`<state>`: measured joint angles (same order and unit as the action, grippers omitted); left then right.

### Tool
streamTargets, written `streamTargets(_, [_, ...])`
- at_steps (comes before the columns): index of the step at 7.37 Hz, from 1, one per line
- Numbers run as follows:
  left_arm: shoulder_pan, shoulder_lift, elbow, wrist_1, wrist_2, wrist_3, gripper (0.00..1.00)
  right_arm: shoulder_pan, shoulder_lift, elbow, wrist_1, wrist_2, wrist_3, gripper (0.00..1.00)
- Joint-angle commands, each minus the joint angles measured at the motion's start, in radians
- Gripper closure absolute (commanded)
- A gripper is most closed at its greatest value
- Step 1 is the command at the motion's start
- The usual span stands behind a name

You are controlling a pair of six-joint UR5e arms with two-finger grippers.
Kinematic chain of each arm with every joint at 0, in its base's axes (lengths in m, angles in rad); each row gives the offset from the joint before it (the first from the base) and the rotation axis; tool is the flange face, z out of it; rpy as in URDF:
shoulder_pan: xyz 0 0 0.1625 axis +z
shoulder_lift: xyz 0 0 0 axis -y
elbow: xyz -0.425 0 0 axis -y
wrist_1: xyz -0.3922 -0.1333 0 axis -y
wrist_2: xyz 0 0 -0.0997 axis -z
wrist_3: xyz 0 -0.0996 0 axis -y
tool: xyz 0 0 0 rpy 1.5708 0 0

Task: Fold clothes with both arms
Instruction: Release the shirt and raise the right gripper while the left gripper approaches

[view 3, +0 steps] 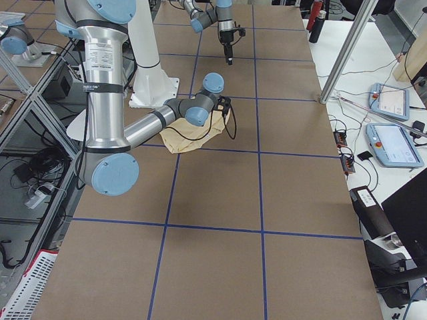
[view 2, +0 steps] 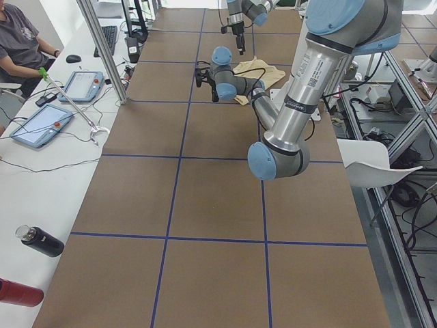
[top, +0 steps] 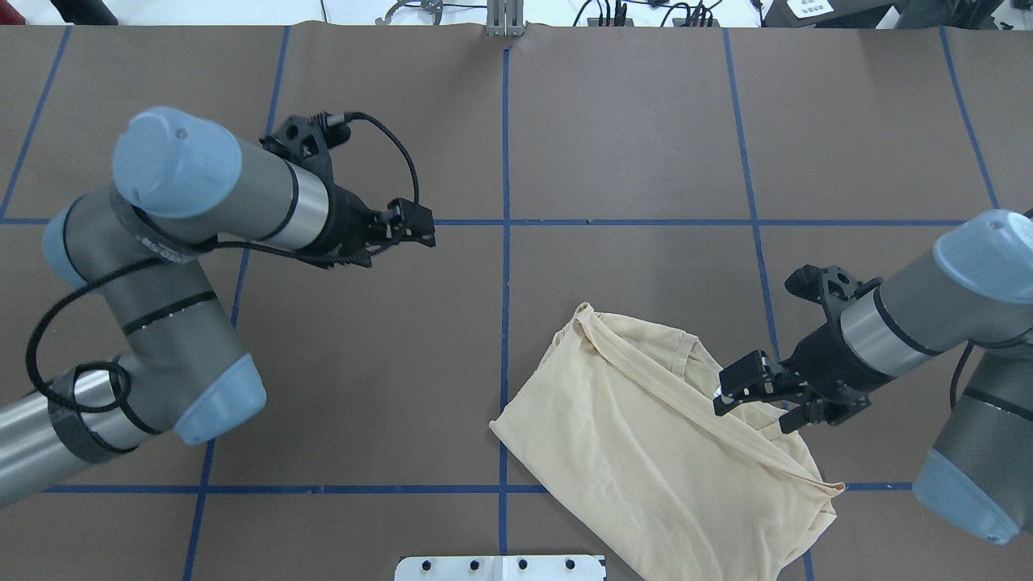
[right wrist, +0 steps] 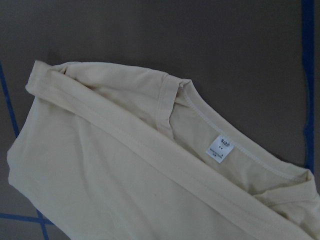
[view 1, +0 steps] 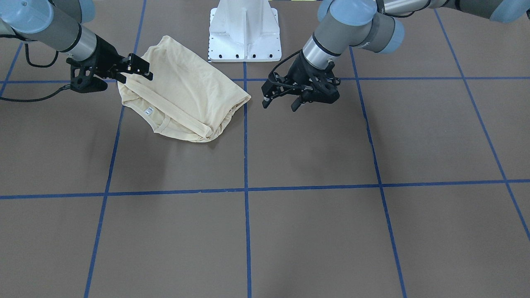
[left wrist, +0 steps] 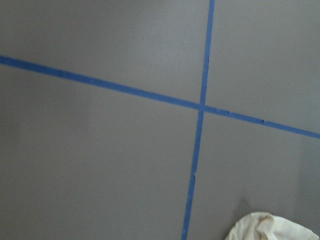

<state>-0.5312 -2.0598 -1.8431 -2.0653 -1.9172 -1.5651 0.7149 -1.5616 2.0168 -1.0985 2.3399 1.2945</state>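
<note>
Shirt [top: 646, 436] folded down to a compact, lopsided packet on table [view 1: 290, 240], in robot's right half, close to white base [view 1: 245, 33], one corner just over central blue line [view 1: 247, 165]. Shows no print anywhere; sleeves apparently tucked inside, with one long hemmed band running diagonally across the top. Neck opening turned up on the side away from base, small white label [right wrist: 220, 148] exposed inside it. Right gripper [top: 750, 410] poised over packet's outer edge beside the collar, fingers spread with nothing between them; hard to tell whether brushing the cloth or just above it. Left gripper [view 1: 281, 102] apart from the cloth, across the central line and over bare table, fingers likewise parted and empty; from its wrist camera, only a crumpled corner of fabric at the frame's lower edge. Appears, judging by the lie of the cloth, well along: body doubled over, sleeves brought in, bundle small and self-contained. Not yet tidy, though: edges ragged and uneven, far corner bunched and rounded where layers pile up, outline closer to a skewed wedge than a rectangle. Left to do, most likely: squaring those edges, flattening the bulging corner, and perhaps one last fold across the middle, with both arms needing a fresh grip first.
</note>
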Motion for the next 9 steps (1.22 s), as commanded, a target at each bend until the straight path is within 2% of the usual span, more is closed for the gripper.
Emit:
streamTargets(1, [0.105, 0.082, 0.014, -0.221, 0.066, -0.065, 0.01, 0.053, 0.015, -0.039, -0.004, -0.037, -0.183, 0.0])
streamTargets(2, [0.121, 0.099, 0.037, -0.254, 0.067, -0.066, 0.01, 0.066, 0.015, -0.05, -0.004, -0.04, -0.201, 0.0])
streamTargets(4, [0.233, 0.063, 0.077, -0.253, 0.131, -0.105, 0.01, 0.067, 0.041, -0.069, -0.004, -0.056, -0.201, 0.0])
streamTargets(6, [0.24, -0.005, 0.175, -0.253, 0.132, -0.105, 0.01, 0.067, 0.055, -0.085, -0.004, -0.074, -0.202, 0.0])
streamTargets(9, [0.24, -0.01, 0.188, -0.253, 0.133, -0.095, 0.09, 0.067, 0.06, -0.09, -0.004, -0.076, -0.202, 0.0])
